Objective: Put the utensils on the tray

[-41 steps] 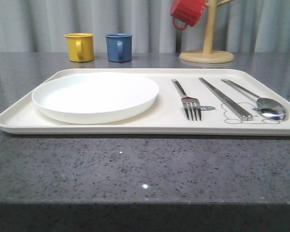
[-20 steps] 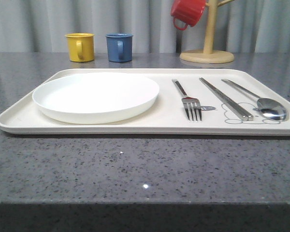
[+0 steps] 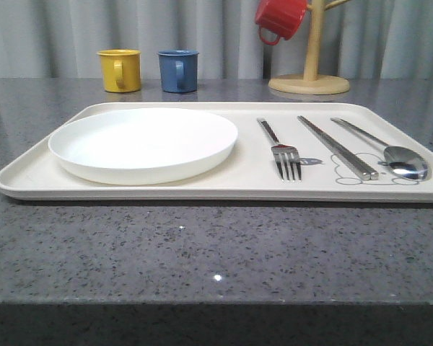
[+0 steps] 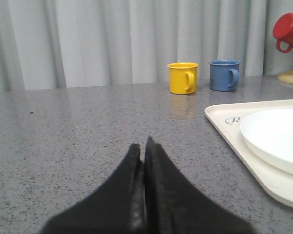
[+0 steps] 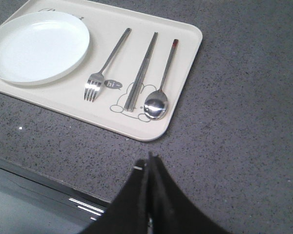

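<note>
- Yellow mug and blue mug stand behind the tray on the grey bench; a red mug hangs on a wooden mug tree.
- On the tray: plate at left, then fork, chopsticks, spoon, side by side, apart.
- Left gripper sits low over bare bench beside the tray, pressed closed, empty.
- Right gripper hovers above the bench edge near the tray's spoon corner, closed, empty.

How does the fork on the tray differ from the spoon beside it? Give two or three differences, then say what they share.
The fork ends in four tines; the spoon ends in an oval bowl. The fork lies next to the plate, the spoon nearest the tray's right rim, with the chopsticks between them. Both are slim silver metal, lying flat, handles pointing away from the robot.
</note>
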Controlling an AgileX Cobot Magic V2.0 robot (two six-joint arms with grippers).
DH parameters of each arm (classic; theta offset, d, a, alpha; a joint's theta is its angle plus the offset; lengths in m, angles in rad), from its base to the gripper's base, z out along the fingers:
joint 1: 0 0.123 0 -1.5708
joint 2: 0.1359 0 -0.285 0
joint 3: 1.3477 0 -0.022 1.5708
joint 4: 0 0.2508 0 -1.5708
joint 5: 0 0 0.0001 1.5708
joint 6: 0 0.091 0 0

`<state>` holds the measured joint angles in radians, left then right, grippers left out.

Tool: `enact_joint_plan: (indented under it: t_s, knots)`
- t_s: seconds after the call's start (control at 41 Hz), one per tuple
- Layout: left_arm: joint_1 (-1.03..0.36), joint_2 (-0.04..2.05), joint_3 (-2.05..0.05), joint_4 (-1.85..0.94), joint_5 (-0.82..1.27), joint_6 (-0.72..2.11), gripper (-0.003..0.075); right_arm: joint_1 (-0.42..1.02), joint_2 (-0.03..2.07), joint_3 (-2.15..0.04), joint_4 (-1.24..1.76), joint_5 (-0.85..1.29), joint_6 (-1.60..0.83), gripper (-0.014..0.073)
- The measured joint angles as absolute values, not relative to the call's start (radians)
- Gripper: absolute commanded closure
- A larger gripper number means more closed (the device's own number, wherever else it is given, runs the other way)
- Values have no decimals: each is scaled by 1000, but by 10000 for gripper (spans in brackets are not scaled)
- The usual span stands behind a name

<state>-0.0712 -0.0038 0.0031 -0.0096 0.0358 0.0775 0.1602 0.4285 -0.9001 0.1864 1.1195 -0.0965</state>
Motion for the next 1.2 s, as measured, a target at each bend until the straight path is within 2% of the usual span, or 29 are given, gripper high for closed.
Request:
enact_joint_plan:
  t_s: [0.806,0.928,1.099,1.196]
  knots:
    - [-53,-4,3,-10,36,77,740,160,419,-887,181,1098,-96,661]
    - [-53,-4,3,-10,36,77,740,133,370,-786,144,955,-98,661]
    - [-53,-4,3,-10,36,77,740,38,223,-435,120,519,-98,661]
    - [-53,-4,3,-10,36,77,740,13,125,-249,119,345,-98,661]
